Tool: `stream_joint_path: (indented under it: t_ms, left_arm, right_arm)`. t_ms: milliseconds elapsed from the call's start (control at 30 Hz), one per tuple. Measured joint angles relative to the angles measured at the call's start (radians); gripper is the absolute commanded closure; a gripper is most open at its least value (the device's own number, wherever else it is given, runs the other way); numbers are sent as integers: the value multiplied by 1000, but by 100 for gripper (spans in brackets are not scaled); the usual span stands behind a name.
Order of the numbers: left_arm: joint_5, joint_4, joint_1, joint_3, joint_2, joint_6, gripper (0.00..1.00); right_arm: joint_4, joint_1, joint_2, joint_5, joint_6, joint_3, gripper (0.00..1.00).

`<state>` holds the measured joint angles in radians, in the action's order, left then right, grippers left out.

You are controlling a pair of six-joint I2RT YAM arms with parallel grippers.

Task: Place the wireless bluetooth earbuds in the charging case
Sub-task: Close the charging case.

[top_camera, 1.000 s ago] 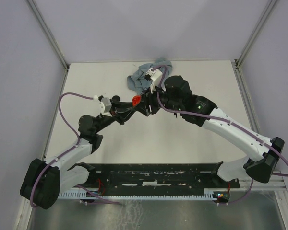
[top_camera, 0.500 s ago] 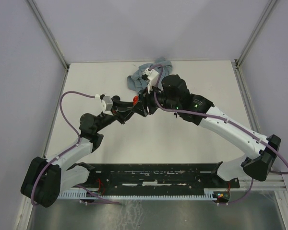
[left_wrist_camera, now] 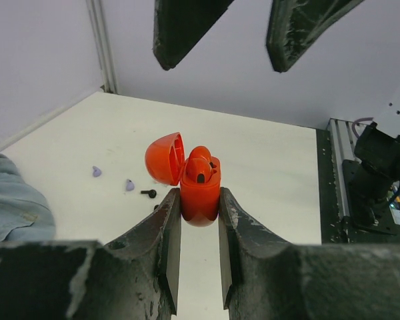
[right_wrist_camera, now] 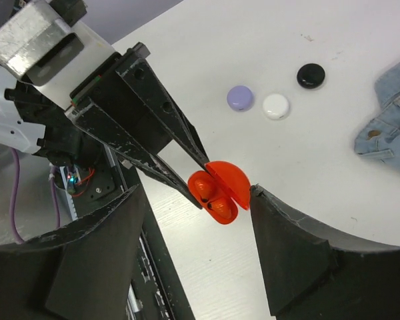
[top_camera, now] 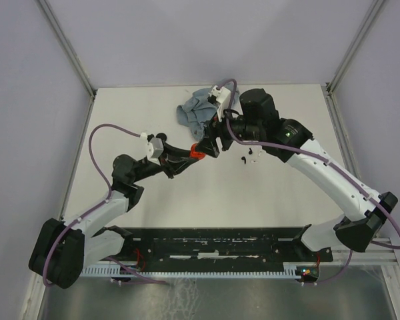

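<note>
Mostly hidden: earbuds (right_wrist_camera: 203, 187) deep inside red charging case (left_wrist_camera: 200, 197), lid open. Left gripper (left_wrist_camera: 199, 200) clamped on case, upright in grip. Right gripper (left_wrist_camera: 223, 63) jaws apart, above case, holding nothing.

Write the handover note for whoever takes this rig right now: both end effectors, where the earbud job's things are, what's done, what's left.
Left end effector: shut on the red charging case, which it holds upright with the lid open.
Right end effector: open and empty, just above the case.
Done: a red earbud sits in the case; I cannot tell whether it is fully seated.
On the table: two lilac earbuds and two black earbuds, loose to the right of the case and the denim cloth.
Left: probably check the seating, deal with the loose earbuds, close the lid.
</note>
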<state>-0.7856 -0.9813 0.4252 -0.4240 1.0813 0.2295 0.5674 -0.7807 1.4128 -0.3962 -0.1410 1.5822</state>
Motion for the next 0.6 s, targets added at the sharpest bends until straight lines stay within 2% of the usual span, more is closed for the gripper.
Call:
stream_joint_path:
  t_ms: [333, 600]
  left_arm:
    - [-118, -20, 0, -25, 0, 2, 97]
    - [-133, -40, 2, -26, 0, 8, 97]
  right_arm:
    - [83, 42, 54, -168, 61, 17, 23]
    - [85, 42, 85, -242, 64, 16, 24]
